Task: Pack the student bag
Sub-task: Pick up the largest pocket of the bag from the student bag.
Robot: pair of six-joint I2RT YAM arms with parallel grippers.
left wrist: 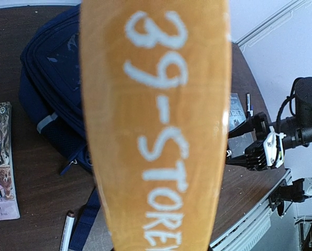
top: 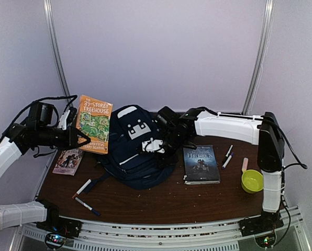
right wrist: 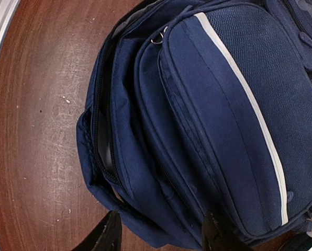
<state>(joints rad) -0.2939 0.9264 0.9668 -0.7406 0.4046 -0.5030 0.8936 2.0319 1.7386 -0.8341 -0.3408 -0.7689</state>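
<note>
The student bag (top: pixel 134 149), navy with a white stripe, lies in the middle of the table. Its main zip (right wrist: pixel 104 141) gapes a little and shows grey lining. My left gripper (top: pixel 78 137) is shut on an orange book (top: pixel 95 123) and holds it upright in the air, left of the bag. The book's spine (left wrist: pixel 156 125) fills the left wrist view and hides the fingers. My right gripper (top: pixel 157 145) hovers over the bag's right side. In the right wrist view its two dark fingers (right wrist: pixel 106 236) stand open, astride the bag's end (right wrist: pixel 161 230).
A purple book (top: pixel 68 161) lies at the left and a dark book (top: pixel 201 163) lies right of the bag. Two markers (top: pixel 84 187) rest near the front left, and more pens (top: pixel 228 156) at the right. A yellow-green bowl (top: pixel 252 180) stands at the far right.
</note>
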